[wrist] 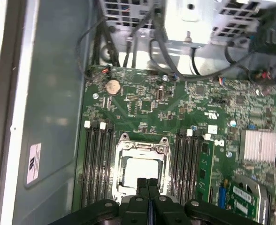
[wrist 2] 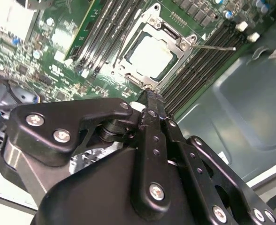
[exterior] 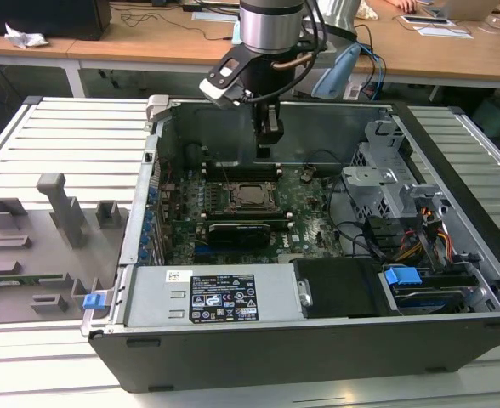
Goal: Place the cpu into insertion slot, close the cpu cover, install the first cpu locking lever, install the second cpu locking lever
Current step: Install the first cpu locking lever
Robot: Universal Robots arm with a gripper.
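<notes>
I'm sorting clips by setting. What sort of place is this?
Probably a robotics lab or workshop bench: an opened computer case lies on a slatted metal table, a grey parts fixture sits beside it, and wooden office desks stand behind.

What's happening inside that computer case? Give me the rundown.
A single robot arm is working over the motherboard in an open computer case. Its claw, shut and empty, hangs above the insertion slot. The cpu already sits in the slot, with the cpu cover lying down around it. A thin locking lever juts out beside the socket; whether it is latched cannot be told.
</notes>
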